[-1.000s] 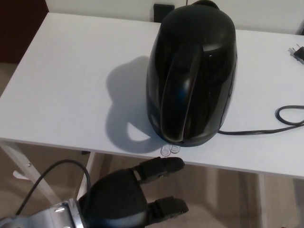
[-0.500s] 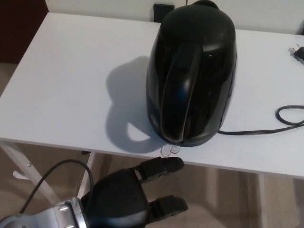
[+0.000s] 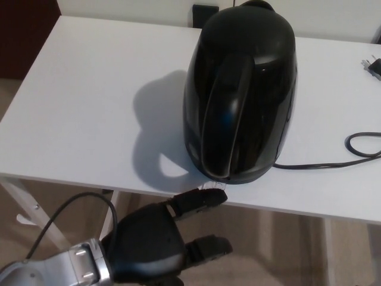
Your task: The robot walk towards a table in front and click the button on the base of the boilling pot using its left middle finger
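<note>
A glossy black kettle (image 3: 241, 95) stands on its base on the white table (image 3: 89, 107), handle facing me. The clear switch (image 3: 213, 186) at the foot of the base, near the table's front edge, is mostly covered by a fingertip. My left hand (image 3: 158, 241) rises from the bottom left, below the table edge, open with fingers apart. Its upper finger (image 3: 199, 201) stretches out and its tip lies on the switch. The lower finger (image 3: 208, 248) hangs free beneath the table edge. My right hand does not show.
A black power cord (image 3: 333, 161) runs from the kettle base to the right and loops near the table's right edge. A plug (image 3: 375, 65) lies at the far right. A black wall socket (image 3: 205, 13) sits behind the kettle. A white table leg (image 3: 30, 214) shows below left.
My left hand has moved forward a little. Its upper finger now reaches the clear switch and covers it; before, the switch lay bare just beyond the fingertip.
</note>
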Robot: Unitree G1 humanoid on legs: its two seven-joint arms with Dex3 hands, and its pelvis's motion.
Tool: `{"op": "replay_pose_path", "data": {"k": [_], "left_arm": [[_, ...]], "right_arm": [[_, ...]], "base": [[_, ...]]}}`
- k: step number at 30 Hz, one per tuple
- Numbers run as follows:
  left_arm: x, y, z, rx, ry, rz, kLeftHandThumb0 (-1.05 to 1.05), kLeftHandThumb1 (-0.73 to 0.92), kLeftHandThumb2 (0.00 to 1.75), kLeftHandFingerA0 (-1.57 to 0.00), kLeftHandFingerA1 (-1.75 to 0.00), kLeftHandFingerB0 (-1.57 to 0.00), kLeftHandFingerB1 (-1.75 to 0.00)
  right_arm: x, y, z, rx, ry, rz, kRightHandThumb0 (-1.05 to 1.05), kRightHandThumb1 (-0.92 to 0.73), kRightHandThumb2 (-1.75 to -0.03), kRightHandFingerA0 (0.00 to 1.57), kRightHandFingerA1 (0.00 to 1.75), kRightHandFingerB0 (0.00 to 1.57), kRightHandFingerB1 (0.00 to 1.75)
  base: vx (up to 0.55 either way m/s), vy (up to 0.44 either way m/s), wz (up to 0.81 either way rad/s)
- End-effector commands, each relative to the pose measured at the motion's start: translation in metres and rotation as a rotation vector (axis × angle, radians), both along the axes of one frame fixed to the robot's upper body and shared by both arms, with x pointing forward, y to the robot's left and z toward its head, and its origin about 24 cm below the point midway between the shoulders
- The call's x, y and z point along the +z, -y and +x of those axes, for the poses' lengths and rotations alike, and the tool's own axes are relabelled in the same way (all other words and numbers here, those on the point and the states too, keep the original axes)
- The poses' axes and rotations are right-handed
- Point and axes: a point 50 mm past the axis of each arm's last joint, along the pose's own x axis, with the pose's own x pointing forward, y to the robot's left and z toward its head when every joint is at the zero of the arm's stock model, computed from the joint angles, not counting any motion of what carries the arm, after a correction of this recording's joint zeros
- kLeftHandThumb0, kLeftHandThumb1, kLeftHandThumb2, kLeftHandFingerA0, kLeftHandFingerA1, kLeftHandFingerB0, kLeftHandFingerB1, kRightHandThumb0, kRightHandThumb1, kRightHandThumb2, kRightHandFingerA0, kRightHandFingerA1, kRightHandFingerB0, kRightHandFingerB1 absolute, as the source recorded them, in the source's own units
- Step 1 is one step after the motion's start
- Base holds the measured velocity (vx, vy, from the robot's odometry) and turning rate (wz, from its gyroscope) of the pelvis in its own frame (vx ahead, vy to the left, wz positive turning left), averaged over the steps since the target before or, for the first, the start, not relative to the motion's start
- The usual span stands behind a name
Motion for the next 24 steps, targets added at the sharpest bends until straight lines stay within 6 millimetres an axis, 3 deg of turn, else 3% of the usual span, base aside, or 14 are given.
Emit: {"op": "replay_pose_path", "data": {"k": [1, 24], "left_arm": [[-0.001, -0.001, 0.006, 0.030, -0.004, 0.028, -0.71, 0.79, 0.64, -0.31, -0.31, -0.28, -0.31], [-0.012, 0.002, 0.013, 0.056, -0.015, 0.082, -0.72, 0.78, 0.64, -0.30, -0.31, -0.28, -0.31]], "right_arm": [[0.001, 0.004, -0.001, -0.006, 0.000, -0.025, -0.40, -0.65, -0.59, 0.63, 0.44, 0.35, 0.33], [0.006, 0.004, 0.005, 0.001, 0.007, -0.021, -0.42, -0.65, -0.59, 0.67, 0.43, 0.34, 0.33]], "base": [[0.00, 0.000, 0.00], [0.00, 0.000, 0.00]]}}
